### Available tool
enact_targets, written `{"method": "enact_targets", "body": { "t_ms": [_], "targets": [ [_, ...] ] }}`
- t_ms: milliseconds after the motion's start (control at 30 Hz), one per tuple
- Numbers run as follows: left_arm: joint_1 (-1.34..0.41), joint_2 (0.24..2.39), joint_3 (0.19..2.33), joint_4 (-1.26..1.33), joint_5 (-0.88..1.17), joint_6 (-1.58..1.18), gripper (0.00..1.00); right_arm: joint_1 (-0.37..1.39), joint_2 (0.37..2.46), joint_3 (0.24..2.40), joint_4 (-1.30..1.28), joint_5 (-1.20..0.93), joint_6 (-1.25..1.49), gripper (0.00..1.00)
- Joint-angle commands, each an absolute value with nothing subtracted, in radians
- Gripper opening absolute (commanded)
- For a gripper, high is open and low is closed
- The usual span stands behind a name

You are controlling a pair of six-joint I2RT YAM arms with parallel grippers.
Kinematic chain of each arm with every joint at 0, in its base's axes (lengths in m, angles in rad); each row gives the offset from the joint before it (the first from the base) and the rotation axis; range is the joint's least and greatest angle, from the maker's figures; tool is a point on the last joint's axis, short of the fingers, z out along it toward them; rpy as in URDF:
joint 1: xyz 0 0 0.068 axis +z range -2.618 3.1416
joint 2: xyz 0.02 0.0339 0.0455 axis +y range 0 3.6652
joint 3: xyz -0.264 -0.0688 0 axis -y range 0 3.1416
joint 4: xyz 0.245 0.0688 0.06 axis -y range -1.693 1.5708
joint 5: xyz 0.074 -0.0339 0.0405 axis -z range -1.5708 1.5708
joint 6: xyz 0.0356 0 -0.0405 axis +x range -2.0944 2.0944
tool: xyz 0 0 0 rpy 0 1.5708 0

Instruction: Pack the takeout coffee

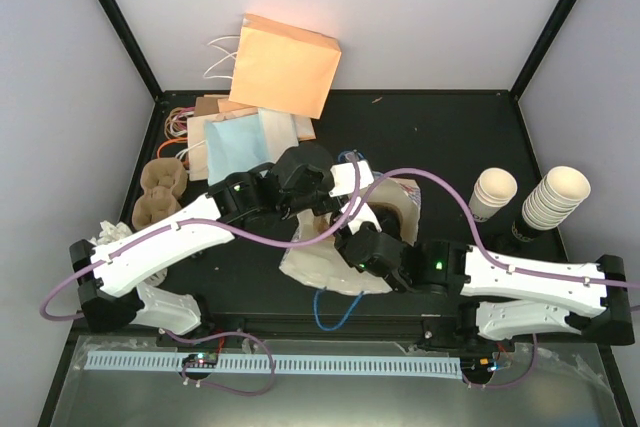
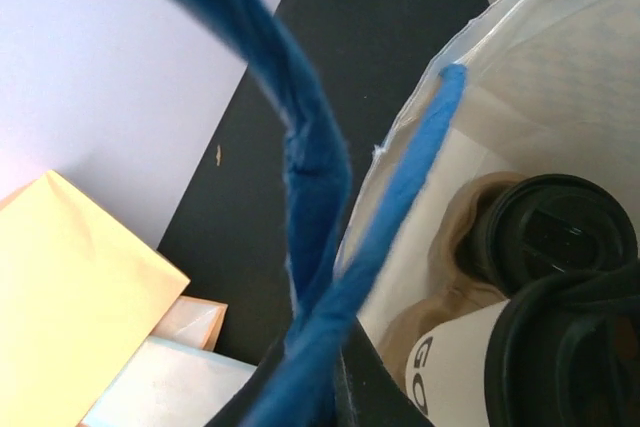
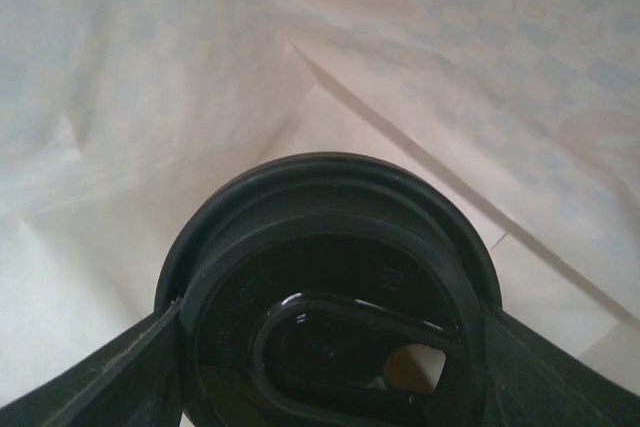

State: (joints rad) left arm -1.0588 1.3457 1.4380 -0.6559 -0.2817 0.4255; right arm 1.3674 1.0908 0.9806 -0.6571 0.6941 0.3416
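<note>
The takeout coffee (image 3: 330, 297) is a white cup with a black lid. It sits between my right gripper's fingers (image 3: 110, 387), and that gripper (image 3: 330, 332) is shut on it deep inside the blue-checked paper bag (image 3: 200, 97). From the left wrist its white side (image 2: 470, 357) shows in the bag beside another black-lidded cup (image 2: 560, 237) in a brown carrier (image 2: 465, 217). My left gripper (image 2: 320, 392) is shut on the bag's blue handle (image 2: 310, 157), holding the mouth up. From above, the left gripper (image 1: 300, 179) and right gripper (image 1: 352, 244) meet at the bag (image 1: 400, 202).
Two stacks of paper cups (image 1: 495, 192) (image 1: 555, 197) stand at the right. An orange bag (image 1: 285, 62) and flat paper bags (image 1: 235, 137) lie at the back. Brown pulp carriers (image 1: 160, 192) and crumpled paper (image 1: 105, 232) are at the left. A second blue handle (image 1: 330, 312) hangs at the near edge.
</note>
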Motion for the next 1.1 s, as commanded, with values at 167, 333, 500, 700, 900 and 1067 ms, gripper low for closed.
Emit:
{"method": "enact_targets", "body": {
  "t_ms": [167,333,500,700,900,1067],
  "targets": [
    [-1.072,1.327,1.486,-0.645,-0.324,0.385,0.02,1.348,1.107,0.902,-0.467,0.665,0.285,0.65],
    [-1.072,1.327,1.479,-0.636,-0.340,0.361,0.02,1.355,1.107,0.833,-0.418,0.648,0.281,0.65],
    [-1.071,1.336,1.475,-0.635,-0.365,0.358,0.02,1.377,1.080,0.786,-0.377,0.670,0.276,0.64],
    [-1.072,1.305,1.453,-0.612,-0.344,0.355,0.02,1.378,1.117,0.763,-0.365,0.711,0.279,0.64],
    [-1.072,1.287,1.419,-0.589,-0.344,0.348,0.02,1.379,1.153,0.747,-0.325,0.659,0.277,0.65],
    [-1.072,1.287,1.419,-0.601,-0.341,0.338,0.02,1.380,1.201,0.746,-0.333,0.697,0.285,0.65]
  ]
}}
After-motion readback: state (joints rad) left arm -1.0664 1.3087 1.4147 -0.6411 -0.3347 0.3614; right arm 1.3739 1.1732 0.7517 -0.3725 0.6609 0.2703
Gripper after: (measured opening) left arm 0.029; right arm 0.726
